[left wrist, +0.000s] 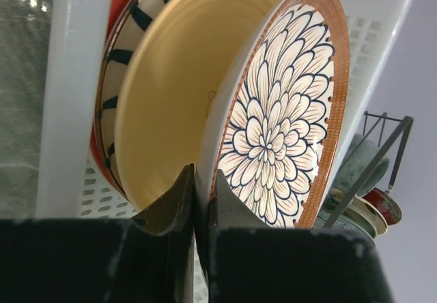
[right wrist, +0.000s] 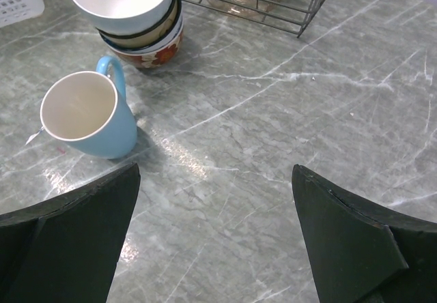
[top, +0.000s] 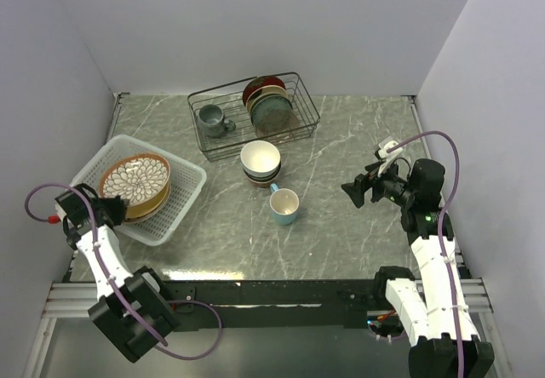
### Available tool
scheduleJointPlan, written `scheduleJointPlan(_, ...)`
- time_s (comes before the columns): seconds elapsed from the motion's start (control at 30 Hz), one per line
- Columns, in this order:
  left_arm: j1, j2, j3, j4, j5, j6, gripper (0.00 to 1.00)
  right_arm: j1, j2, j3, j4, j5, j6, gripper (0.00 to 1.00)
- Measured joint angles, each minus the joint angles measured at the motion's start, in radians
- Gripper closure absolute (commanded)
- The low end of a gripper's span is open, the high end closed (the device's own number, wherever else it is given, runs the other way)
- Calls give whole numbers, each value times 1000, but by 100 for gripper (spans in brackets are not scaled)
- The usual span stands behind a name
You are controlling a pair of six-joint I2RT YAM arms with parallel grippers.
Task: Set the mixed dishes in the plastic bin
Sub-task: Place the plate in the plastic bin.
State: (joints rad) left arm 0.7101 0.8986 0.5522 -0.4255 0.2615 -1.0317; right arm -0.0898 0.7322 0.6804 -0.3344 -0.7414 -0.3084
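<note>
Four plates are counted in the plastic bin [top: 187, 192], which sits at the left side of the table [top: 341, 242]. Uppermost is a petal-patterned plate [left wrist: 280, 125] with a brown rim. Behind it, in the left wrist view, a tan plate [left wrist: 171, 91] and a dark-striped plate [left wrist: 130, 37] are seen. Of a red-rimmed plate [left wrist: 121, 3] only a sliver is shown, too cut off to describe further. From above, little more than the petal-patterned plate and narrow edges beneath it are made out.

The left gripper [left wrist: 203, 197] is clamped on the near rim of the petal-patterned plate, one finger on each face. Whether that plate is lifted clear of the tan plate or rests on it cannot be told, as the spot is hidden behind the fingers [left wrist: 171, 204].

The right gripper [right wrist: 215, 235] is spread wide with nothing between its fingers, above bare table towards the right side. Only the finger ends are shown in its own view, cropped by the bottom edge.

Outside the bin, at mid-table, a light blue mug [top: 284, 206] is noted upright, handle towards the back. Just behind it is a stack of bowls [top: 261, 162], a white one on top. The count of bowls beneath is hard to make out.

At the back, a black wire rack [top: 254, 114] is recorded. It holds a grey mug [top: 211, 121] and several upright plates [top: 268, 104], their number obscured by overlap.
</note>
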Motion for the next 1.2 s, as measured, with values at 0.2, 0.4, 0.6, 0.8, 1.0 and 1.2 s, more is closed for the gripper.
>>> scheduleJointPlan(0.2, 6, 26, -9, 11, 5, -2, 38, 0, 0, 0, 0, 1, -3, 0)
scheduleJointPlan(0.4, 6, 10, 3, 68, 28, 1, 1, 0, 2, 0, 0, 2, -3, 0)
scheduleJointPlan(0.6, 10, 4, 45, -4, 28, 2, 1, 0, 3, 0, 0, 9, -3, 0)
scheduleJointPlan(0.8, 10, 93, 153, -137, 35, 44, 1, 0, 3, 0, 0, 19, -4, 0)
scheduleJointPlan(1.0, 10, 142, 198, -258, 41, 90, 1, -6, 3, 0, 0, 27, -8, 0)
scheduleJointPlan(1.2, 9, 137, 270, -360, 39, 134, 1, -29, 3, 0, 2, 41, -15, 0)
